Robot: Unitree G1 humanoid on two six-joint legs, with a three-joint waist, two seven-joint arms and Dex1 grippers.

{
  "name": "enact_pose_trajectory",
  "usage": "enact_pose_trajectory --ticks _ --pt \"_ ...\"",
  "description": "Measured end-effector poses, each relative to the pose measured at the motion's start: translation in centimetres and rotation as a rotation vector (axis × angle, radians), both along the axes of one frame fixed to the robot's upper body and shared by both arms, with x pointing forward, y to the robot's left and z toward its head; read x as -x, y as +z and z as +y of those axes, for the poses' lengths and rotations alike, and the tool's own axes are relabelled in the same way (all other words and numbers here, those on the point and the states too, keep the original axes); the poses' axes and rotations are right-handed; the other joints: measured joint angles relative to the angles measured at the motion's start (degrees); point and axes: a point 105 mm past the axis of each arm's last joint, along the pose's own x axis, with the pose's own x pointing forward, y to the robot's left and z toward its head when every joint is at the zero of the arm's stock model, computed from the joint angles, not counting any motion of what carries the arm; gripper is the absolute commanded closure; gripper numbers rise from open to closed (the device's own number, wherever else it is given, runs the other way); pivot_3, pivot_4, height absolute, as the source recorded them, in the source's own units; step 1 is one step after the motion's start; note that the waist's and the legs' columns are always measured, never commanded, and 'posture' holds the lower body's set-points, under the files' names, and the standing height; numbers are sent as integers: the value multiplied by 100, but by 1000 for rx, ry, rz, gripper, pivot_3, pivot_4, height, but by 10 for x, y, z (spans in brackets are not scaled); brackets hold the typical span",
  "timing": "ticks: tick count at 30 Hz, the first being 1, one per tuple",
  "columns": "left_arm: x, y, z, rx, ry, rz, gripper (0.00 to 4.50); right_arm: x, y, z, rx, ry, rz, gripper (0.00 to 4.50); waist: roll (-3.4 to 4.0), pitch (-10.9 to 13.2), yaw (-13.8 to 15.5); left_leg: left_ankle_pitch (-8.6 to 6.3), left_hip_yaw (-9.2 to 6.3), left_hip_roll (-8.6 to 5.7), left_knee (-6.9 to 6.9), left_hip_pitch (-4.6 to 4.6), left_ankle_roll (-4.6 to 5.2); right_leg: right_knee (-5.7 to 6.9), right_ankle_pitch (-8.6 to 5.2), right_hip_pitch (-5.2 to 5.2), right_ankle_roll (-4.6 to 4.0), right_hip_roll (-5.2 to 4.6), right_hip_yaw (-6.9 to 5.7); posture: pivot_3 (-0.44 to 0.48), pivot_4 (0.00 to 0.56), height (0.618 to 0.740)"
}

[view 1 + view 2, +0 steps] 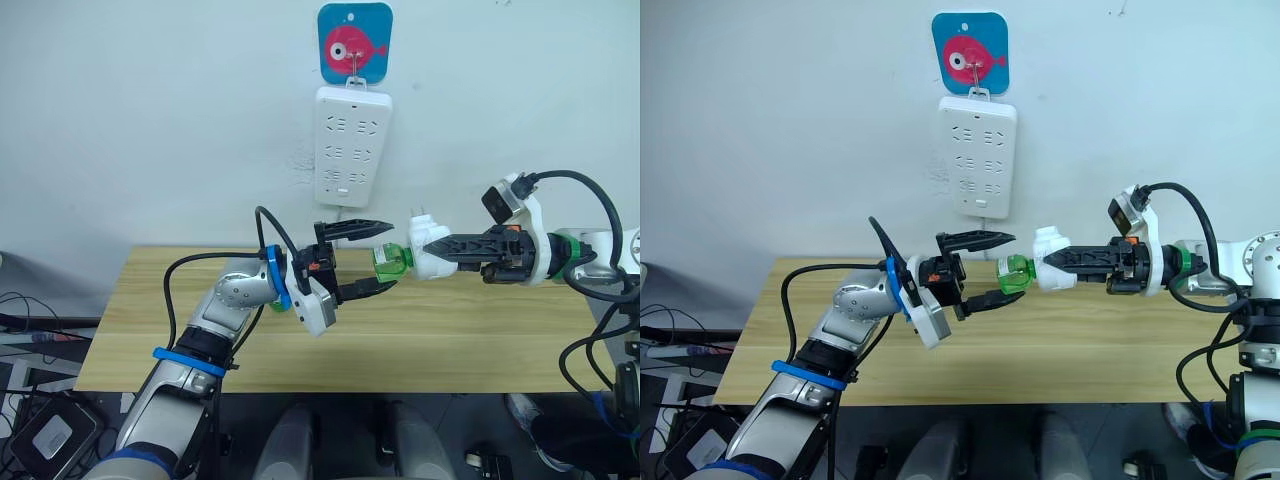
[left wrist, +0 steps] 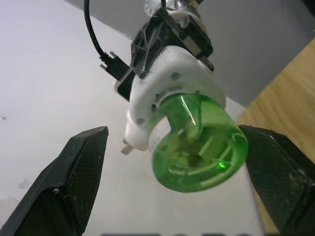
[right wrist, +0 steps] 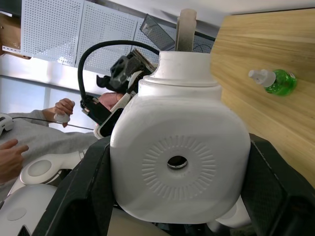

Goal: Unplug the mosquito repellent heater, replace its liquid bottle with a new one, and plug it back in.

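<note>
The small white rounded plastic heater [image 1: 428, 250] was off the long white wall power strip [image 1: 351, 145], clamped in the right gripper [image 1: 452, 249] above the wooden table [image 1: 480, 335], its green translucent bottle [image 1: 391, 260] pointing left. The left gripper [image 1: 368, 258] stood spread wide around the bottle, not touching. The bottle swap was in hand; next it likely needed to close and unscrew, with a spare green bottle [image 3: 273, 81] lying on the table

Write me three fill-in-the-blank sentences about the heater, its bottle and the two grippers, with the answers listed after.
1. The mosquito repellent heater is held by the ____ gripper.
2. The bottle attached to the heater is ____ in colour.
3. The left gripper has its fingers ____ on either side of the bottle.
4. The power strip hangs on the ____.

Answers: right; green; open; wall
</note>
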Motion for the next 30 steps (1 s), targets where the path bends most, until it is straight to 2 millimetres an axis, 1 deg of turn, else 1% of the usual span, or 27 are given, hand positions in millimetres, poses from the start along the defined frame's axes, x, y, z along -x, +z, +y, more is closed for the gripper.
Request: enact_pose_trajectory --ticks 1,4,5,8,10,12,13,14,15,17,18,19,20,22,23,25,26,30 --pt "1 -1 -1 -3 -7 -3 1132 0 0 0 0 0 0 1505 0 0 -1 0 0 0 0 0 0 -1 0 0 0 0 0 18 238 740" --pt "4 -2 0 -9 -21 -12 2038 0 0 0 -2 0 -1 1505 0 0 -1 0 -1 0 0 0 0 0 0 0 0 0 0 16 241 740" --pt "4 -1 0 -6 -24 -13 2280 0 0 0 -3 1 -1 1505 0 0 -2 0 -1 0 0 0 0 0 0 0 0 0 0 16 241 740" --pt "4 -2 0 -3 -26 -7 2280 0 0 0 -3 2 -1 1505 0 0 -3 0 -1 0 0 0 0 -1 0 0 0 0 0 16 241 740" --pt "3 -2 -1 7 -35 59 2280 0 0 0 -2 0 -1 1505 0 0 -4 0 -2 0 0 0 0 -1 0 0 0 0 0 16 241 740" --pt "2 -2 -2 22 -61 230 2280 0 0 0 2 -2 0 1505 0 0 -20 0 -4 1 0 0 0 -1 0 0 0 0 1 16 247 740" --pt "3 -1 -2 36 -81 351 2280 0 0 -1 4 -2 -3 1505 0 1 -26 0 -8 1 0 -2 0 -2 0 0 0 0 0 16 247 740" --pt "3 -1 -3 39 -93 422 2280 1 1 -1 6 -1 -5 1505 1 2 -39 0 -10 1 0 -2 0 -2 0 0 0 -1 0 16 247 740" --pt "3 3 -3 48 -122 589 2280 2 2 -1 10 2 -15 1505 0 2 -55 0 -15 2 1 -3 1 -1 0 1 0 1 -3 21 249 740" --pt "2 7 -3 65 -164 833 2280 2 5 -1 8 3 -31 1505 0 2 -66 -2 -22 2 3 -2 3 0 0 5 0 2 -5 22 249 740" --pt "1 8 -3 85 -206 1058 2280 3 6 -1 8 7 -38 1505 1 2 -80 -10 -28 1 3 -1 18 -2 0 8 0 3 -6 22 249 740" --pt "1 8 -1 86 -234 1221 2280 4 5 0 14 14 -41 1505 0 2 -97 -13 -33 2 3 -1 22 -2 0 10 0 6 -7 24 250 740" --pt "1 9 2 103 -284 1465 2280 6 5 2 15 26 -44 1505 1 3 -123 -13 -37 2 4 -1 23 0 -1 10 0 7 -8 26 250 740" --pt "2 9 9 121 -336 1759 2280 8 5 4 19 41 -49 1505 2 4 -165 -13 -41 1 3 1 24 0 -1 10 1 10 -12 25 251 740" --pt "2 8 11 130 -362 1869 2280 8 5 4 20 47 -50 1505 2 4 -180 -13 -40 1 3 3 23 5 -1 9 1 16 -13 25 251 740" --pt "3 4 19 146 -404 2060 2280 10 4 6 27 58 -47 1505 1 5 -203 -12 -38 -1 3 4 21 13 -1 6 1 22 -15 25 251 740" --pt "3 2 23 150 -415 2121 2280 10 4 6 29 57 -46 1505 0 6 -220 -3 -34 -2 3 5 5 25 -1 1 2 24 -14 25 251 740" --pt "6 -6 38 165 -416 2232 2280 8 3 3 35 42 -41 1505 0 6 -234 -1 -25 -2 3 10 1 40 -3 -3 1 22 -6 25 251 740"
